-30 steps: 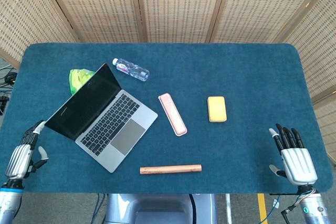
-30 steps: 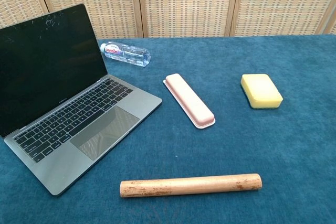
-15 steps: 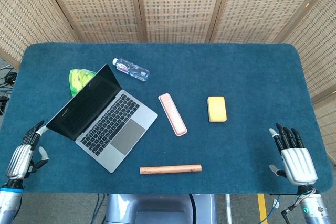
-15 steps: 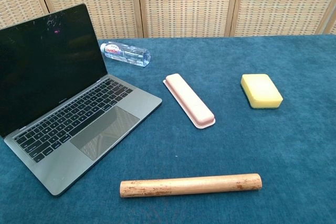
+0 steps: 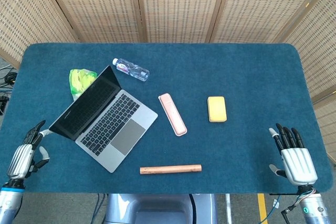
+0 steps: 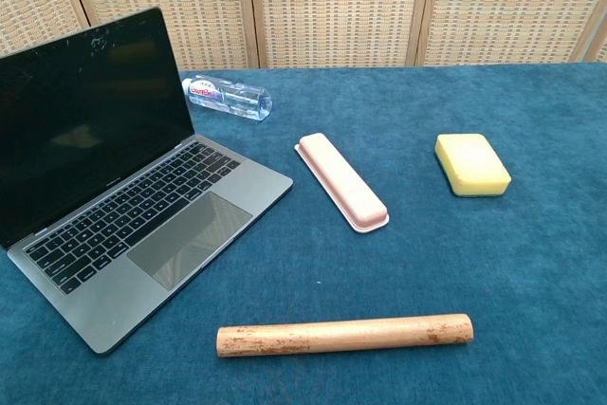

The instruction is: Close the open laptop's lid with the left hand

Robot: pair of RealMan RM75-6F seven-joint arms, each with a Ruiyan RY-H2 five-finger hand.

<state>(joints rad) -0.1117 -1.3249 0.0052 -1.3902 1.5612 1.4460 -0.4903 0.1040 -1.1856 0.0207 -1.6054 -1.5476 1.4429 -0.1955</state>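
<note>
A blue cloth-covered table (image 5: pixel 252 72) seen from above and from the robot's chest. Nearest the robot, at the front corners, are its 2 hands. The left hand (image 5: pixel 23 157) hovers at the front left edge, empty, fingers loosely extended and pointing toward the back of the screen; a fingertip appears to sit right at the lid's lower corner, though contact cannot be confirmed. The right hand (image 5: pixel 295 156) hovers at the front right, fingers spread, holding nothing. Just beyond the front edge lies a wooden rolling pin (image 5: pixel 170 169). Farther in, left of centre, the laptop (image 5: pixel 107 121) stands open at an angle, its dark screen (image 6: pixel 85 111) facing the keyboard. Compared with 1 second ago, the left hand has slipped slightly lower and the lid has tipped a little over the keyboard, so its top edge now sits farther from the green packet (image 5: pixel 80 78) behind it. That suggests the closing push has only just begun; the lid is still well open. In the middle lie a pink case (image 5: pixel 172 114) and a yellow sponge (image 5: pixel 217 108). Farthest back, a clear water bottle (image 5: pixel 131 69) lies on its side.
</note>
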